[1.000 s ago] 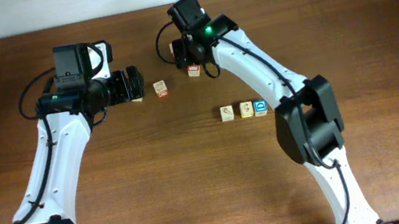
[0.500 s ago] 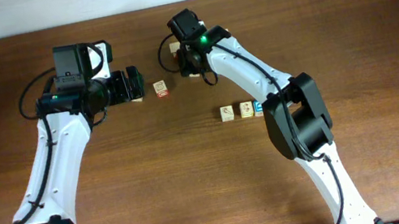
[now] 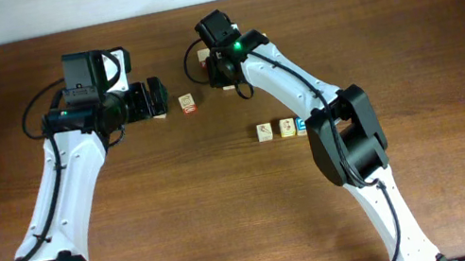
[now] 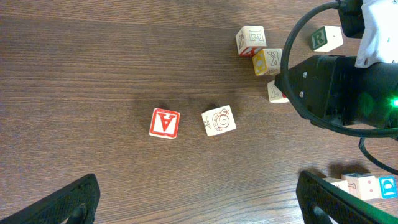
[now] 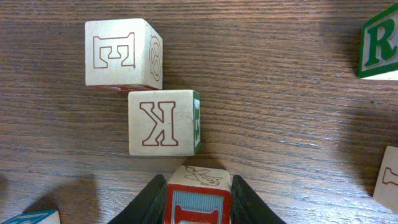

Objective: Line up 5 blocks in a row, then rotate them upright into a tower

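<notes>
**Two-arm block workspace on a brown wooden counter (image 3: 437,37).** The right pincer (image 5: 198,186) stands near the far middle of the counter. Its two dark fingers (image 5: 148,202) press against opposite sides of a pale wooden cube with a red, pale-lettered face (image 5: 198,205), so it is clamped on that cube, which rests on the wood. Just beyond it lies a pale wooden cube with a red K and a green-edged side (image 5: 163,122). A pale wooden cube with a red outlined E (image 5: 123,53) sits at the K cube's far corner. A green-printed R cube (image 5: 379,46) lies well off to one side. The left pincer (image 4: 198,193) hovers with its fingers spread wide apart, gripping nothing. Below it, a red-faced cube with a white letter (image 4: 165,122) and a pale cube bearing a spiral drawing (image 4: 219,120) lie close together without touching. Nearer the robot, three small cubes form a row: two pale ones (image 3: 264,131) and a blue-faced cube (image 3: 302,124) that is partly hidden by the right arm.
</notes>
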Controlling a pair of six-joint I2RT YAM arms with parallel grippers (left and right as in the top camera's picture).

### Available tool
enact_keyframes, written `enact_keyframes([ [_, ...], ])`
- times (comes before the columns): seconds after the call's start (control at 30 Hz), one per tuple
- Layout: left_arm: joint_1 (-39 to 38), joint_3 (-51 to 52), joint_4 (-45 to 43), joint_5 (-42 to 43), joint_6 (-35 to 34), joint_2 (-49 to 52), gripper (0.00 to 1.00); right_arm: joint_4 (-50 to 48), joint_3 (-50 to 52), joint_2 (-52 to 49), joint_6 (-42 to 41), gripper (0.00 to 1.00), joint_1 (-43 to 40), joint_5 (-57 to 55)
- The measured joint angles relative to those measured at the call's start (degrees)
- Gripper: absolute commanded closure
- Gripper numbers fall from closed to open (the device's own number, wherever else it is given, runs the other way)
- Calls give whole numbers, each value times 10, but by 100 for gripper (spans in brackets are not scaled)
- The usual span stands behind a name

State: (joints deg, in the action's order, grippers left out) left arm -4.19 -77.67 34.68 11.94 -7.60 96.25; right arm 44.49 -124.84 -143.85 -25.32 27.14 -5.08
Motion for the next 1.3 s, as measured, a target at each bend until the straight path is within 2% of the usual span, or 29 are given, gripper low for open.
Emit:
enact_keyframes([
  [0.13, 0, 0, 0, 0, 0, 0, 1, -10, 2, 0, 0, 69, 0, -1],
  [0.23, 0, 0, 0, 0, 0, 0, 1, -11, 3, 0, 0, 58, 0, 0],
  [0.3, 0, 0, 0, 0, 0, 0, 1, -11, 10, 0, 5, 57, 0, -1],
  [0.37, 0, 0, 0, 0, 0, 0, 1, -10, 13, 0, 6, 57, 0, -1],
  [0.5, 0, 0, 0, 0, 0, 0, 1, -11, 13, -1, 10, 71, 0, -1],
  [0.73, 0, 0, 0, 0, 0, 0, 1, 6, 9, -1, 14, 69, 0, -1],
  [0.83, 0, 0, 0, 0, 0, 0, 1, 64, -8, -1, 14, 66, 0, 11],
  [1.03, 0, 0, 0, 0, 0, 0, 1, 269, -82, 14, 15, 67, 0, 87],
  [1.3, 0, 0, 0, 0, 0, 0, 1, 355, -64, 22, 13, 67, 24, 114],
])
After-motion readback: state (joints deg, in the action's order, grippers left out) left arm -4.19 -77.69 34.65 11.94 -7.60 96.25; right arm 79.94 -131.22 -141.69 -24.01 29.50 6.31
